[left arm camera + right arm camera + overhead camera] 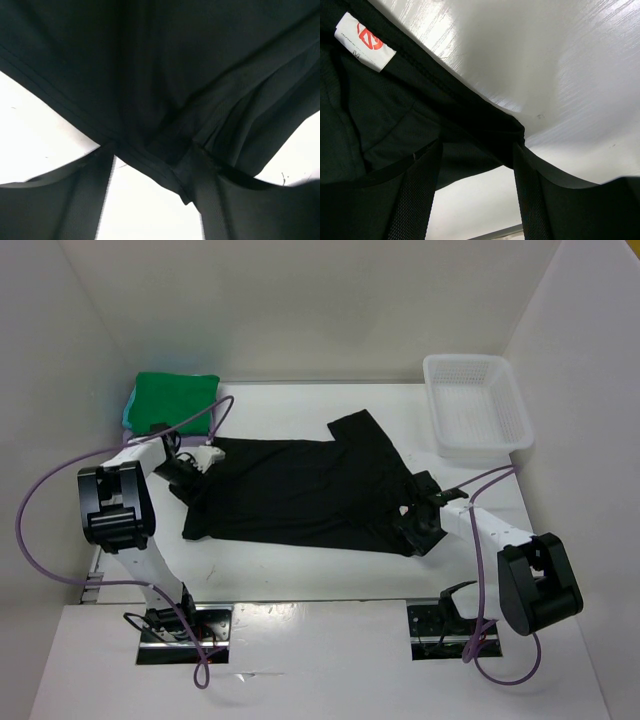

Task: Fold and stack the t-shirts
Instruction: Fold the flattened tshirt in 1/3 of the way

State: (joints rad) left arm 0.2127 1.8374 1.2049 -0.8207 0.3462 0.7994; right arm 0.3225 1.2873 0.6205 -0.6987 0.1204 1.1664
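The soft black shirt (300,495) lies flat and wrinkly, left of the white plastic bin (478,448); the left gripper (192,472) is closing on its hem; the right gripper (418,525) is open at its collar edge

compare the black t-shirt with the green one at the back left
The black cloth t-shirt lies spread out flat; the bright green cloth t-shirt is folded compact. The black one has the left claw and right claw open at its ends; the green one is untouched. Both are plain soft cloth.
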